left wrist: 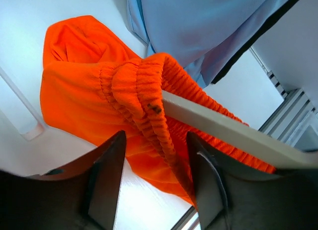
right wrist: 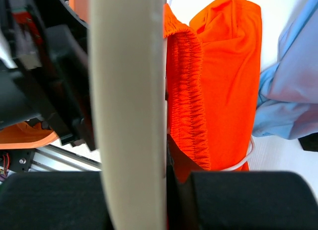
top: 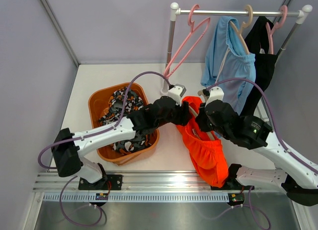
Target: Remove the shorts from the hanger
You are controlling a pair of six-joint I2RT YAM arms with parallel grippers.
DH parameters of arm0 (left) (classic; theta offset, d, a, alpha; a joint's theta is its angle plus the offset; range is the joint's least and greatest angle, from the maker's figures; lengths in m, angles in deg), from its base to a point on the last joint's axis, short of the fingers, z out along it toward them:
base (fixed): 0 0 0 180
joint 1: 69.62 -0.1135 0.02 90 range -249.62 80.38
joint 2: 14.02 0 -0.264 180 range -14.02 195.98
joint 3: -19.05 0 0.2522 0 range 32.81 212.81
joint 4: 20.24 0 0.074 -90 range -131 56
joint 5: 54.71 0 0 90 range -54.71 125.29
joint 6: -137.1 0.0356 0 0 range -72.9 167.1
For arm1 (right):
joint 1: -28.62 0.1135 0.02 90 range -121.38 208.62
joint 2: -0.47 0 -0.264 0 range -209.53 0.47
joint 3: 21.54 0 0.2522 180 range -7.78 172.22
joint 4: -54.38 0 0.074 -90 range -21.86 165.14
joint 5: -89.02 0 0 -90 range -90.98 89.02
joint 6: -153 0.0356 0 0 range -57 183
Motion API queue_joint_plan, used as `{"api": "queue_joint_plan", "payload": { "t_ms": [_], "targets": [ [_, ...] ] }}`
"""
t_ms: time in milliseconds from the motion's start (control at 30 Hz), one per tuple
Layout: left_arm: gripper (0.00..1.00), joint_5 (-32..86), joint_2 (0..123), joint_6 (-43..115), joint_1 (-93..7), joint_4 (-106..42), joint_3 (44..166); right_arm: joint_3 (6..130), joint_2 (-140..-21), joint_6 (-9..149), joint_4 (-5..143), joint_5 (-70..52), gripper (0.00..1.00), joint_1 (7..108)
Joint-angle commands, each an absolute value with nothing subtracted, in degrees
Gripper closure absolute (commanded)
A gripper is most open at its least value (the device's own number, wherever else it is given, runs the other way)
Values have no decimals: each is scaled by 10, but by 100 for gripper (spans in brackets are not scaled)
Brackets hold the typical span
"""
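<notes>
White tabletop (top: 94, 78) carries an orange basket (top: 93, 107) left of center, camouflage shorts (top: 119, 98) inside; clothes rack post (top: 171, 41) stands at far side.

My left arm of white tubes and fat black joints (top: 102, 135), my right arm (top: 280, 153) just the same, a thin purple cable (top: 141, 75) on each, tiny green light (top: 255, 131) on the right

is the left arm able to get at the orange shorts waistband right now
Probably yes: the left arm has its jaws open either side of the orange shorts waistband, with the cream hanger between them too. The right arm seems to grip the cream hanger in its jaws.
</notes>
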State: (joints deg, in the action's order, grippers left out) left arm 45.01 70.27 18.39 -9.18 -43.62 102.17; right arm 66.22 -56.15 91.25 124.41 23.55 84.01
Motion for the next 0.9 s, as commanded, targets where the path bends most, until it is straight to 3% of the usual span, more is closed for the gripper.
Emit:
{"api": "queue_joint_plan", "payload": {
  "t_ms": [0,67,200,300,867],
  "targets": [
    [53,465,724,180,-90,-417,1066,687,-546,924,1237,265,100,846],
    [69,472,731,179,-90,-419,1076,691,-546,924,1241,264,100,847],
    [90,491,741,185,-90,-434,1094,696,-550,924,1250,264,100,848],
    [100,515,743,192,-91,-439,1103,704,-557,924,1260,263,100,847],
    [100,543,789,185,-173,-477,1142,711,-555,925,1255,249,100,858]
  ]
}}
